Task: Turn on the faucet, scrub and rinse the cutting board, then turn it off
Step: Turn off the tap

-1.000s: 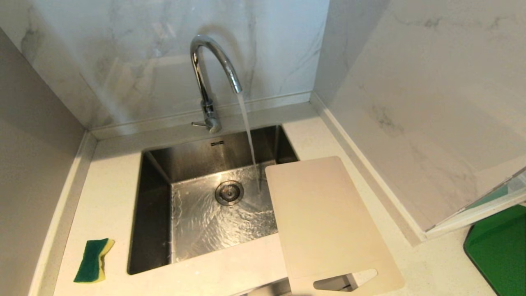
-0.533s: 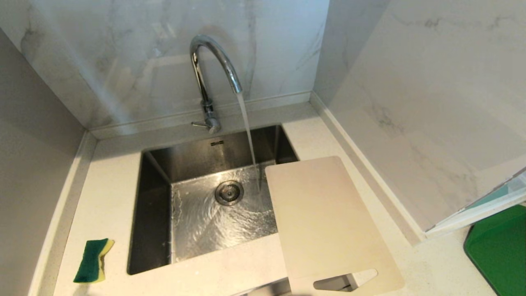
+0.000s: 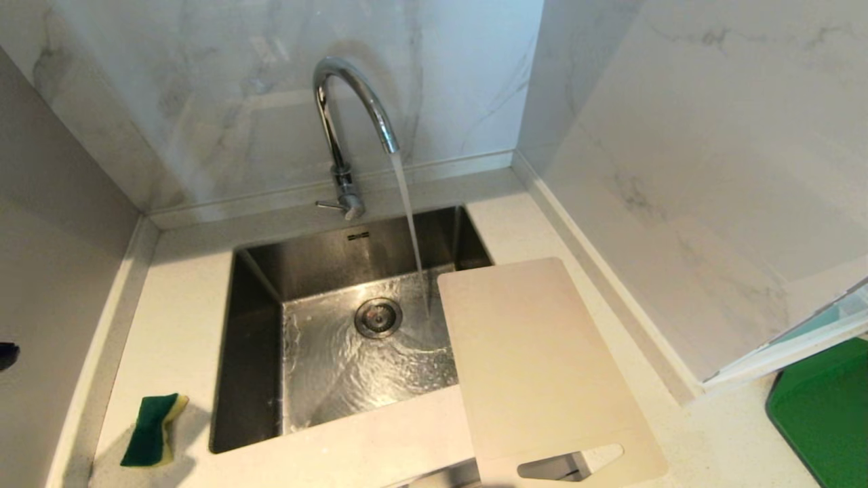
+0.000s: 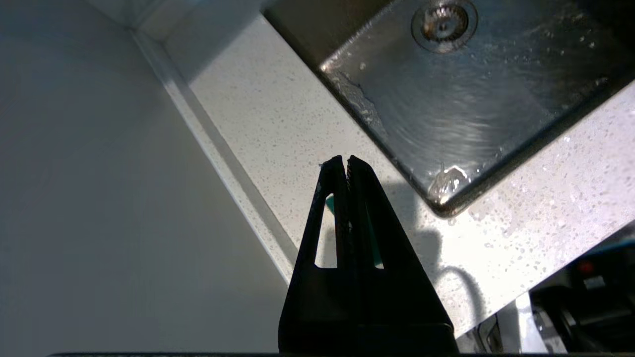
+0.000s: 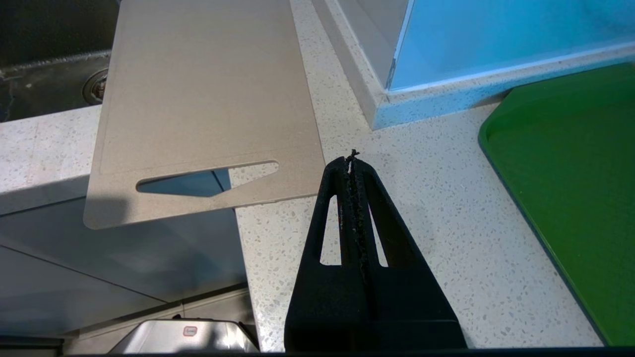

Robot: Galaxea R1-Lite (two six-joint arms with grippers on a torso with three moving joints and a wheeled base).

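Observation:
The chrome faucet stands behind the sink, and a stream of water runs from its spout into the basin. Its thin lever points left. The cream cutting board lies across the sink's right rim, its handle slot over the counter's front edge. My left gripper is shut and empty above the counter left of the sink, over a green and yellow sponge. Only a dark tip of the left gripper shows in the head view. My right gripper is shut and empty beside the board's slotted end.
A dark green mat lies on the counter at the far right, next to a wall corner. Marble walls close in the back and right side, and a plain grey wall the left. In the left wrist view, only a green sliver of the sponge shows behind the fingers.
A dark tip of my left arm has come into the head view at the left edge, and its shadow now falls over the sponge. The water keeps running; the board has not moved.

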